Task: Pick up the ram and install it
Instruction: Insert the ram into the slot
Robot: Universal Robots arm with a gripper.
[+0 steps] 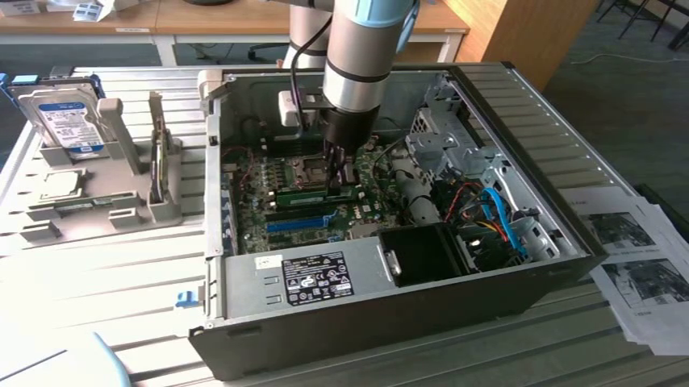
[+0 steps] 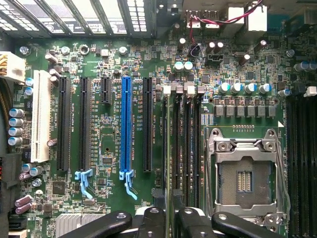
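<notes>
Hand: black two-finger gripper (image 1: 342, 179) low inside the open black metal computer case (image 1: 538, 266); wrist view shows its fingers (image 2: 190, 223) closed on the ram stick
Task piece: thin green circuit-board ram stick (image 1: 315, 194) on edge on the motherboard, at the fingertips
Wrist view, close: long bright-blue plastic slot (image 2: 126, 126); square silver processor socket (image 2: 245, 178)
Exterior view, wider: silver hard drive (image 1: 64, 121) in a grey rack, well apart

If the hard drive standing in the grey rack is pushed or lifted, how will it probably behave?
The hard drive looks like a rigid metal box, so probably stiff and heavy for its size. It stands on edge, but the grey rack should stop tipping.
</notes>
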